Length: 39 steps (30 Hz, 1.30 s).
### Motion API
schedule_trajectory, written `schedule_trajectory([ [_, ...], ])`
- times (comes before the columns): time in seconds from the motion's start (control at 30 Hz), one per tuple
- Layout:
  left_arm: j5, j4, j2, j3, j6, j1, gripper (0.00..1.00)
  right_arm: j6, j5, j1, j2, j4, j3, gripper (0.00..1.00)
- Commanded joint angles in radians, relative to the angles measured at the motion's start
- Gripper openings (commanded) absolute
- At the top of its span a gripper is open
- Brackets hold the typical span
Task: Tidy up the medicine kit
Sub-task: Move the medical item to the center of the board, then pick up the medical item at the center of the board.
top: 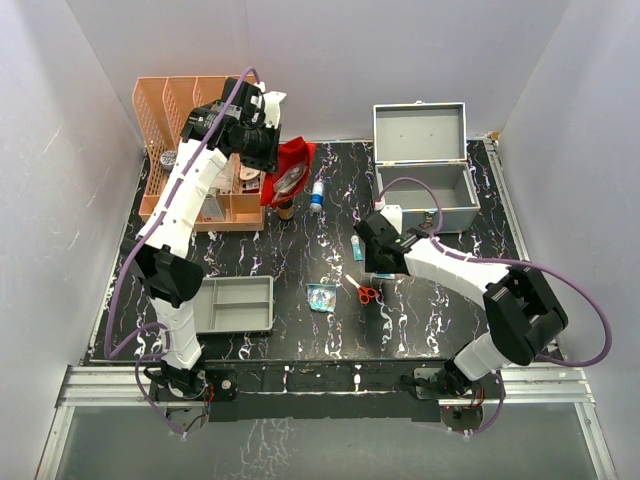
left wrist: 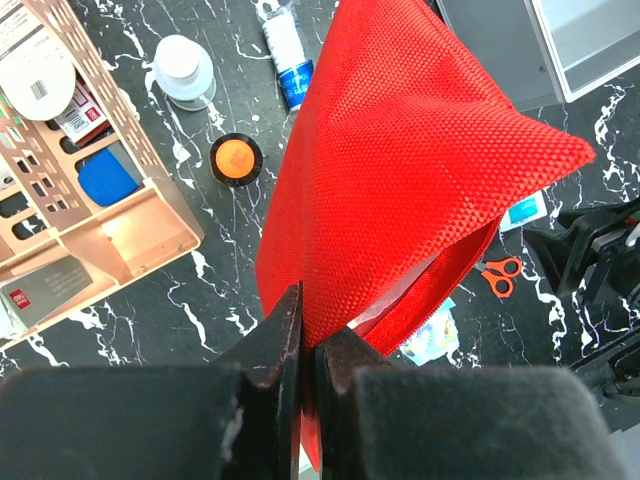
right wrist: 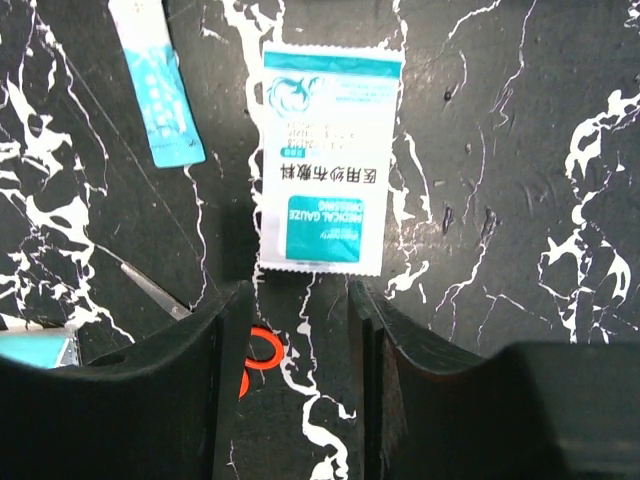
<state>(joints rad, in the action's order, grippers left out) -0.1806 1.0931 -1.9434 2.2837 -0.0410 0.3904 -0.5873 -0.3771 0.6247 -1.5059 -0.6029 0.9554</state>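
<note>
Medicine kit (top: 420,135) back right on bench (top: 300,340), lid upright and open; long axis left-right, front facing the arms. Left arm extended, raised; end effector (left wrist: 305,335) pinching red pouch (left wrist: 400,180). Right arm bent inward, pointing down; end effector (right wrist: 300,300) spread, tips at gauze packet (right wrist: 325,160) edge.

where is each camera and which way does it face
Top external: above and behind, looking down on the table; left arm and right arm show.
Left wrist: looks down past the left gripper, shut on the red pouch.
Right wrist: looks straight down past the open right gripper at a gauze packet.
Shared: scissors show in all three.
</note>
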Motion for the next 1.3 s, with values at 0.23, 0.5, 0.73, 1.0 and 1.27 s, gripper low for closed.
schedule_trajectory([
  [0.23,-0.05,-0.009,0.02,-0.002,-0.005,0.017,0.0,-0.024,-0.185,0.058,0.054,0.214,-0.127,0.44],
  [0.5,-0.059,-0.005,0.018,0.0,-0.006,0.024,0.0,0.014,-0.155,0.059,-0.032,0.329,-0.128,0.44],
  [0.73,-0.054,-0.001,0.019,0.0,-0.003,0.026,0.0,0.03,-0.121,0.059,-0.097,0.361,-0.124,0.44],
  [1.0,-0.051,0.002,0.014,0.005,0.001,0.025,0.0,0.011,-0.094,0.058,-0.123,0.298,-0.106,0.39],
  [1.27,-0.052,-0.001,0.005,0.012,0.001,0.025,0.0,-0.015,-0.054,0.058,-0.118,0.2,-0.1,0.19],
])
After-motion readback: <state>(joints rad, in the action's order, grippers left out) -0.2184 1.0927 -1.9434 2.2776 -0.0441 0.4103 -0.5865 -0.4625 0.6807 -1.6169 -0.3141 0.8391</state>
